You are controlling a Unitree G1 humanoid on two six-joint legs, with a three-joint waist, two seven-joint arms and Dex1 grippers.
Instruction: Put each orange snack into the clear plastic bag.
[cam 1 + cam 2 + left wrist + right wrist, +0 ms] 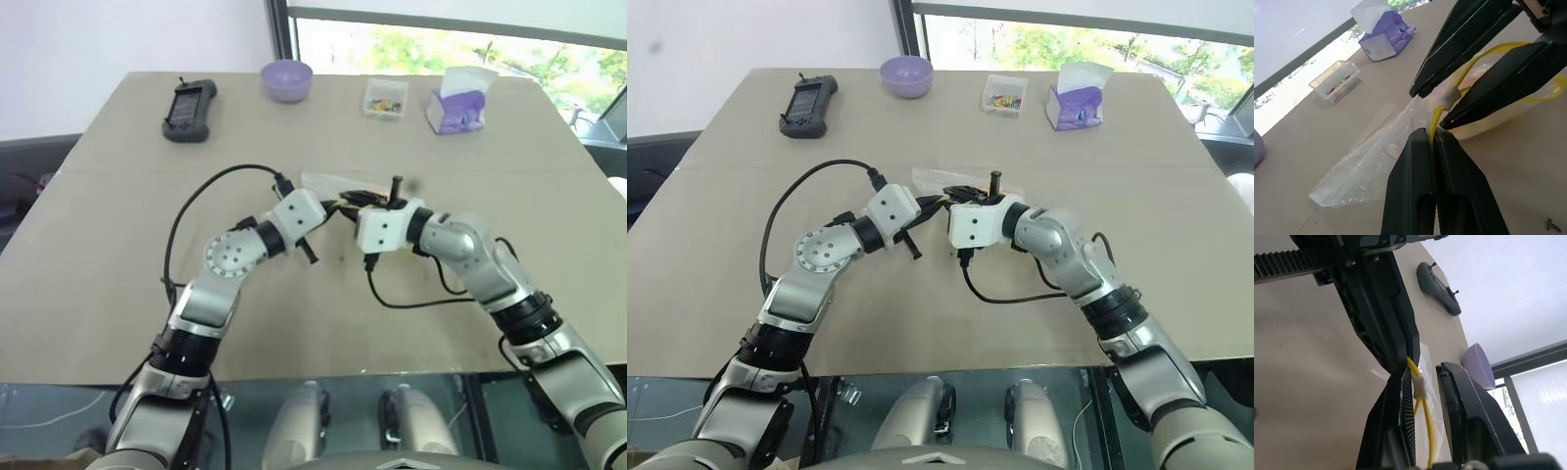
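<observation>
The clear plastic bag [1366, 166] lies crinkled on the tan table, its mouth lifted between my two grippers at the table's middle. My left gripper [1431, 133] is shut on the bag's yellow seal strip [1437, 115]. My right gripper [1424, 369] meets it head-on, its fingers standing a narrow gap apart on either side of the white slider [1419, 386] on that strip. A pale orange shape, seemingly an orange snack [1480, 74], shows dimly through the plastic behind the right fingers. From the head, both grippers meet over the bag [323, 182].
Along the table's far edge stand a black handheld controller [188, 108], a purple bowl [286, 78], a small clear box of colourful bits [385, 98] and a purple tissue box [460, 101]. Black cables loop beside both wrists.
</observation>
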